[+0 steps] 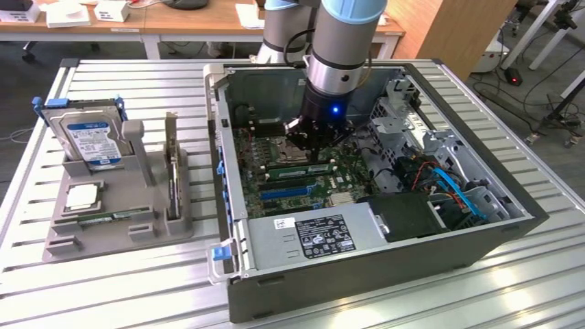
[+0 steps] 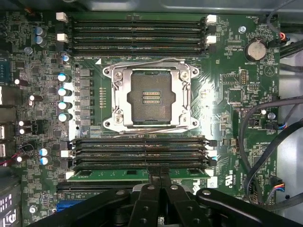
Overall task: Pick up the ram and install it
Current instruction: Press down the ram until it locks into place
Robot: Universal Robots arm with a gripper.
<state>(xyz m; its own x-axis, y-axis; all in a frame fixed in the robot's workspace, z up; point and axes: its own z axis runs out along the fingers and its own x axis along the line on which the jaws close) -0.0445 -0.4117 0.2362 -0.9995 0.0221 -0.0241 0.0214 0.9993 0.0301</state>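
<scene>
The ram (image 2: 109, 174) is a long thin green stick standing in the memory slot farthest from the CPU socket (image 2: 150, 94), in the slot bank on the gripper's side. In the exterior view the ram (image 1: 306, 168) stands upright on the motherboard inside the open computer case (image 1: 366, 288). My gripper (image 2: 160, 177) is shut, its two black fingers pressed together, with the tips on the ram's upper edge near its middle. The fingers meet along the stick's length, not across it. In the exterior view the gripper (image 1: 311, 145) points straight down into the case.
A grey holder (image 1: 119, 236) at the exterior view's left carries a blue-labelled hard drive (image 1: 90, 137), a second green stick (image 1: 109, 218) lying flat and an upright card (image 1: 171, 161). The power supply (image 1: 316, 233) and cables (image 1: 457, 185) crowd the case near the gripper.
</scene>
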